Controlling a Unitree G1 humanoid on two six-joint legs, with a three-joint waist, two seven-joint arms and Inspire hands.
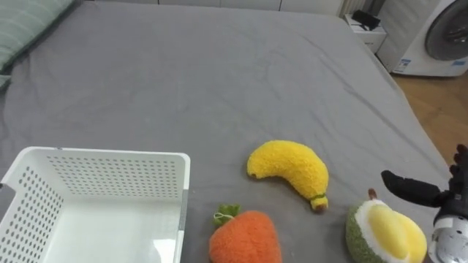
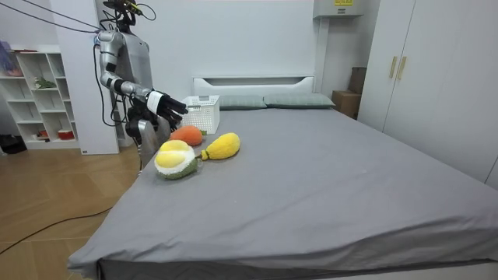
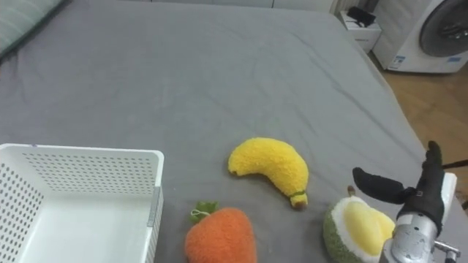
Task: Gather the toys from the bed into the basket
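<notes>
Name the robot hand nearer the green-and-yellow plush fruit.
Right. The right robot hand hangs open just right of the plush fruit, thumb over it; the left robot hand is nowhere around it.

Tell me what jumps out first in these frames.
Three plush toys cluster on the grey bed near the robot: a yellow banana, an orange carrot and a green-and-yellow fruit. A white basket sits empty to their left. The right hand hovers open by the fruit.
</notes>
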